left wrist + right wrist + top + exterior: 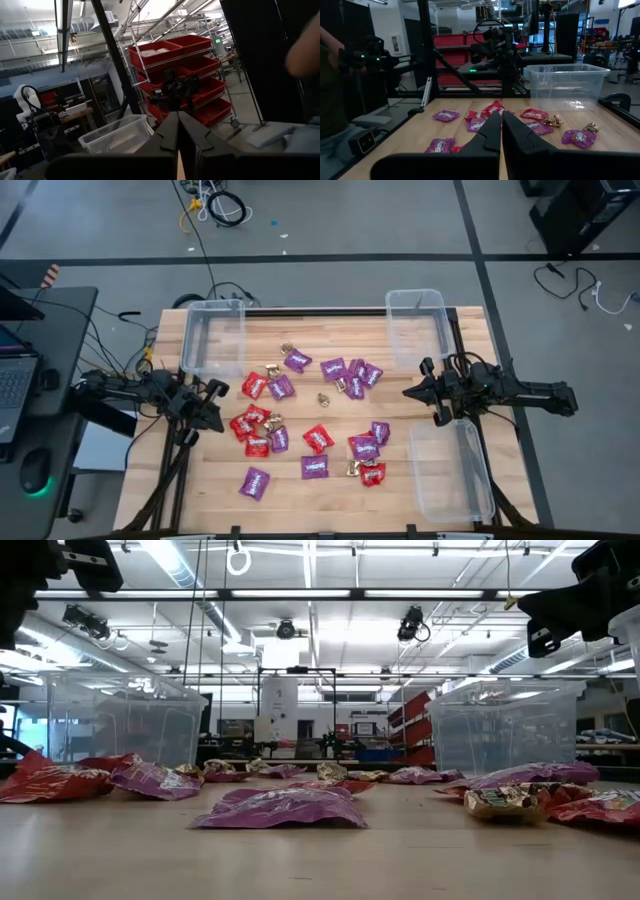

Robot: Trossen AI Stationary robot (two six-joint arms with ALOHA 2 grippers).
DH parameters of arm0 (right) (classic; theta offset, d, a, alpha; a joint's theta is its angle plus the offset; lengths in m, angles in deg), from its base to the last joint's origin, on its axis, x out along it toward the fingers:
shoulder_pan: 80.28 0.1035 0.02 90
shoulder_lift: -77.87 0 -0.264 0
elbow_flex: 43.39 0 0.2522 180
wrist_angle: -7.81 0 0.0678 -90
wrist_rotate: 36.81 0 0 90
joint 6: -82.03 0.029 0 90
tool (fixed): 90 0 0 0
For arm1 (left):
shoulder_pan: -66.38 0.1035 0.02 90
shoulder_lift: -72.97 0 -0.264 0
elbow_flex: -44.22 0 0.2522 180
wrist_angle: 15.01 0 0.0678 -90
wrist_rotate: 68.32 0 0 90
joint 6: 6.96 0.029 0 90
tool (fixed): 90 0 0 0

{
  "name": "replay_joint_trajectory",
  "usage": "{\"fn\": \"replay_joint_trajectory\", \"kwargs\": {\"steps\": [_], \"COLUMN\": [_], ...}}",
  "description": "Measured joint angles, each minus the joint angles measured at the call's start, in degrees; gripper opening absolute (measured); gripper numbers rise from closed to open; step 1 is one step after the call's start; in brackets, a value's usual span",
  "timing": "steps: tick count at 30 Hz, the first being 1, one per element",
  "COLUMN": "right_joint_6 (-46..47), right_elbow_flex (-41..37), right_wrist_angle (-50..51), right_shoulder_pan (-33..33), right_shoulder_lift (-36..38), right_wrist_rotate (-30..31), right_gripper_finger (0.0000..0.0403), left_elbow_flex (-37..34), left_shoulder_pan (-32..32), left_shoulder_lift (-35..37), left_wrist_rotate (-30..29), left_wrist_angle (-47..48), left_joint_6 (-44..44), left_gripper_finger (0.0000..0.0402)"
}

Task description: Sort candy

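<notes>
Closest to the low camera, a purple packet [283,809] lies flat on the wooden counter [330,490]. Behind it the rest of the candy [310,415] is scattered loose across the middle of the counter: red packets, purple packets and a few small gold foil pieces, some overlapping in little clusters. None of it sits in the clear bins.

I hold my left fingers [214,402] clenched together with nothing between them, at the left edge of the counter, raised above the wood just beside the nearest red packets [248,425]. My right fingers [412,392] are clenched and bare too, at the right side, between the far right bin [417,328] and the near right bin [452,472]. A third bin [213,337] stands at the far left corner.
</notes>
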Motion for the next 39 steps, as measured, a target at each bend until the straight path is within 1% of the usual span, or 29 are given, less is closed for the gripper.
{"fn": "replay_joint_trajectory", "kwargs": {"steps": [17,18,19,22,23,25,27,31,34,36,39], "right_joint_6": [0.0,0.0,0.0,0.0,-0.8,-2.1,-2.4,-3.2,-5.9,-7.2,-4.5], "right_elbow_flex": [0.0,0.0,0.0,0.0,0.0,0.0,0.0,0.0,0.0,0.0,0.0], "right_wrist_angle": [0.0,0.0,0.0,0.0,0.4,0.4,0.4,-0.1,-2.1,-4.9,-10.7], "right_shoulder_pan": [0.0,0.0,0.0,0.0,0.0,0.0,0.0,0.0,0.0,0.0,0.0], "right_shoulder_lift": [0.0,0.0,0.0,0.0,0.0,-0.3,-0.5,-0.5,-0.5,-0.5,-0.5], "right_wrist_rotate": [0.0,0.0,0.0,0.0,0.0,0.0,0.0,0.0,0.3,1.1,1.1], "right_gripper_finger": [0.0004,0.0004,0.0004,0.0004,0.0004,0.0004,0.0004,0.0004,0.0004,0.0004,0.0004], "left_elbow_flex": [0.0,0.0,0.0,0.0,0.0,0.0,0.0,0.0,0.0,0.0,0.0], "left_shoulder_pan": [0.0,0.0,0.2,-0.2,-0.1,-0.1,-0.1,-0.1,-0.1,0.0,0.0], "left_shoulder_lift": [0.0,0.0,0.0,0.0,0.1,0.0,0.0,0.0,0.0,0.0,0.0], "left_wrist_rotate": [0.0,0.8,5.0,22.8,26.7,32.7,35.1,35.1,35.1,34.8,32.6], "left_wrist_angle": [0.0,0.1,0.6,0.1,-0.2,-0.1,-0.3,-0.4,-0.4,-0.9,-3.0], "left_joint_6": [0.0,-0.1,-0.8,-5.1,-6.1,-8.4,-10.3,-13.0,-12.8,-9.1,-2.5], "left_gripper_finger": [0.0009,0.0009,0.0009,0.0009,0.0009,0.0009,0.0009,0.0009,0.0009,0.0009,0.0009]}}
